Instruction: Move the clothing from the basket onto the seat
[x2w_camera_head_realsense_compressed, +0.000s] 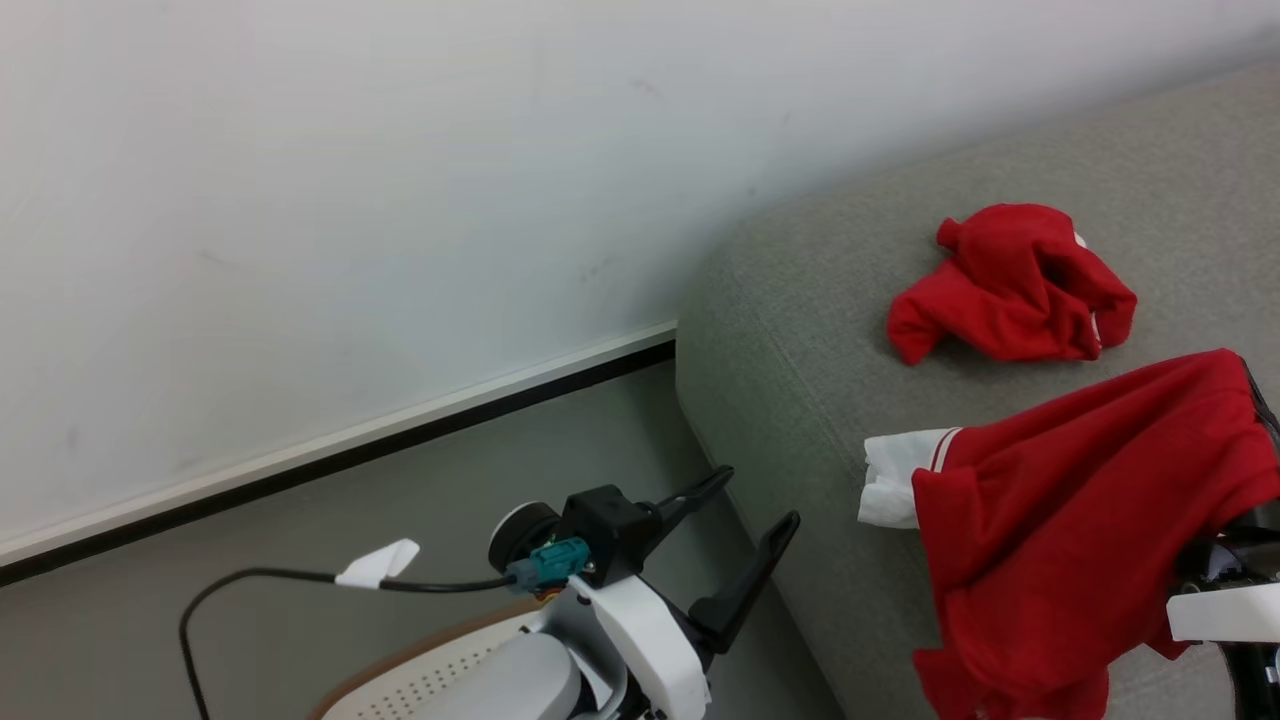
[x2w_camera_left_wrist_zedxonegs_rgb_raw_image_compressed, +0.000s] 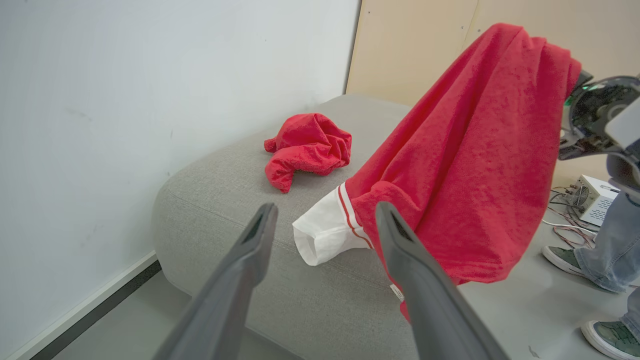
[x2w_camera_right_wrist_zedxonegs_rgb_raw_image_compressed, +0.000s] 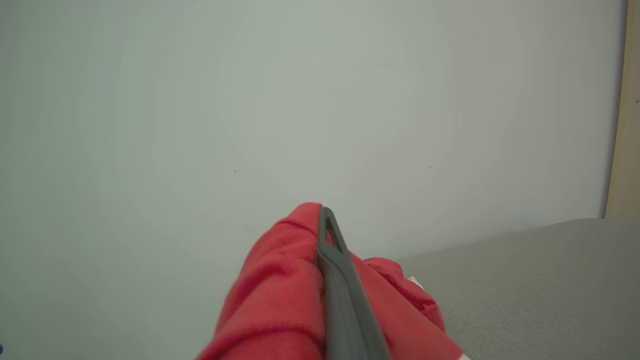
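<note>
The head view looks down on the left hand (x2w_camera_head_realsense_compressed: 758, 498), its two long dark fingers spread wide and gripping nothing, out over the grey floor (x2w_camera_head_realsense_compressed: 560, 440) beside the corner of the large light grey woven sofa seat (x2w_camera_head_realsense_compressed: 800, 330). Below that arm is a bit of the rounded cream-white plastic basket with small holes and a brown rim (x2w_camera_head_realsense_compressed: 420, 680). A black cable with a white tag (x2w_camera_head_realsense_compressed: 378, 563) runs off the wrist.

On the seat lies a crumpled bright red fabric garment (x2w_camera_head_realsense_compressed: 1010, 285). Nearer the front edge, a second, larger red garment with a white striped sleeve end (x2w_camera_head_realsense_compressed: 1070, 520) hangs from the right hand (x2w_camera_head_realsense_compressed: 1250, 560), which the cloth mostly covers.

The left wrist view adds the side aspect: the larger garment (x2w_camera_left_wrist_zedxonegs_rgb_raw_image_compressed: 470, 165) drapes down steeply from the right hand (x2w_camera_left_wrist_zedxonegs_rgb_raw_image_compressed: 595, 115), its white cuff at the seat (x2w_camera_left_wrist_zedxonegs_rgb_raw_image_compressed: 225, 200) between the left hand's (x2w_camera_left_wrist_zedxonegs_rgb_raw_image_compressed: 324, 217) open fingers. Off to one side are a person's jeans and grey-green sneakers (x2w_camera_left_wrist_zedxonegs_rgb_raw_image_compressed: 600, 250) and a pale box with loose wires (x2w_camera_left_wrist_zedxonegs_rgb_raw_image_compressed: 595, 197).

The right wrist view shows that hand (x2w_camera_right_wrist_zedxonegs_rgb_raw_image_compressed: 327, 225) closed, fingers pressed together, with red cloth (x2w_camera_right_wrist_zedxonegs_rgb_raw_image_compressed: 280, 280) bunched around them, against a plain white wall (x2w_camera_right_wrist_zedxonegs_rgb_raw_image_compressed: 250, 100).
</note>
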